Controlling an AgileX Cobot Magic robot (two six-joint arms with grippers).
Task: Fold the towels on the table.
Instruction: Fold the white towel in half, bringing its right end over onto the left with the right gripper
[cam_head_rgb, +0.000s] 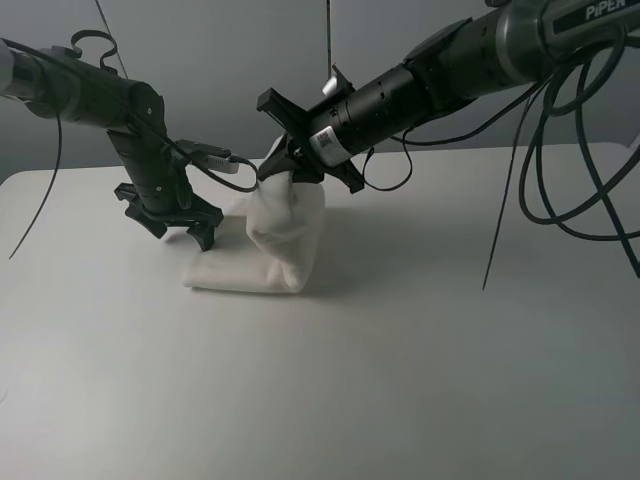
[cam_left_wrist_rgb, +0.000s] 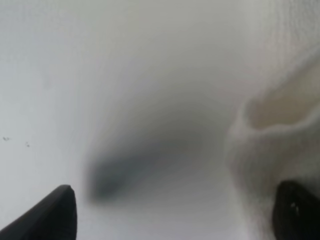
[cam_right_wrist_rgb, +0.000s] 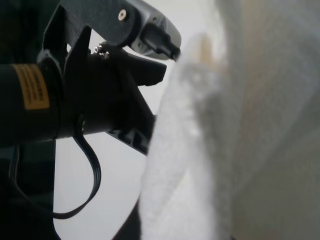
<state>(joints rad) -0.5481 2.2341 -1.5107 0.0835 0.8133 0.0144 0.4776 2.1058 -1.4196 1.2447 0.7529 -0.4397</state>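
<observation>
The white terry towel (cam_head_rgb: 268, 248) lies partly folded at the middle back of the white table (cam_head_rgb: 400, 360). Its right part is pulled up into a peak. My right gripper (cam_head_rgb: 273, 172) reaches across the middle and is shut on that peak, holding it above the rest of the towel. In the right wrist view the towel (cam_right_wrist_rgb: 235, 130) fills the right half of the frame. My left gripper (cam_head_rgb: 180, 228) is open and empty, low over the table at the towel's left edge. In the left wrist view its fingertips (cam_left_wrist_rgb: 55, 212) stand wide apart, with the towel's edge (cam_left_wrist_rgb: 260, 145) by one of them.
Black cables (cam_head_rgb: 585, 190) hang in loops from the right arm over the table's back right. The left arm's wrist (cam_right_wrist_rgb: 75, 95) is close beside the lifted towel. Open tabletop stretches in front of the towel and to both sides.
</observation>
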